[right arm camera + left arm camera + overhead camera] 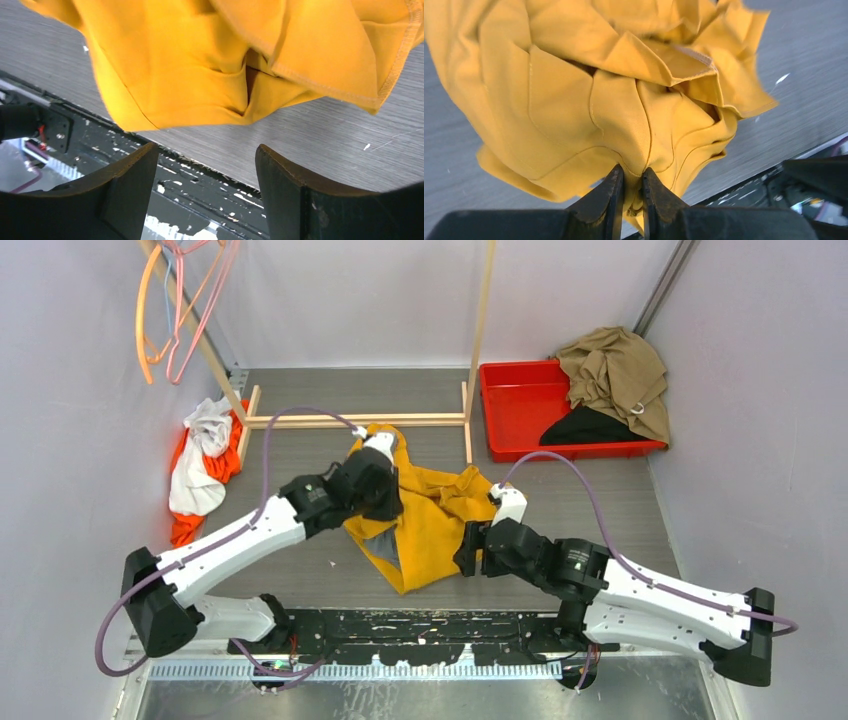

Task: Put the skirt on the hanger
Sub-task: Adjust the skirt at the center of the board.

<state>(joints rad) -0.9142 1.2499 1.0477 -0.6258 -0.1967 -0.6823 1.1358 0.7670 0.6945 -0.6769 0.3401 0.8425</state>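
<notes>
- The yellow skirt sits bunched up in the middle of the grey table, between both arms.
- The left gripper pinches a fold of the skirt.
- The right gripper is spread wide, holding nothing, near the skirt's edge.
- The hangers hang at the back left, well apart from the skirt.

**Cloth, wood and plastic on a brushed grey top**

The skirt is mustard woven cloth, matt, with a fine grain and stitched hems, and it holds sharp creases. The table looks like grey laminate with a brushed, faintly streaked finish, scuffed with white flecks. The rack is bare pale wood. The hangers look like thin, smooth plastic in orange and pink. The tray is glossy red plastic, while the tan cloth is soft and matt. The fingers of the right gripper are matt black and slightly grainy.
</notes>
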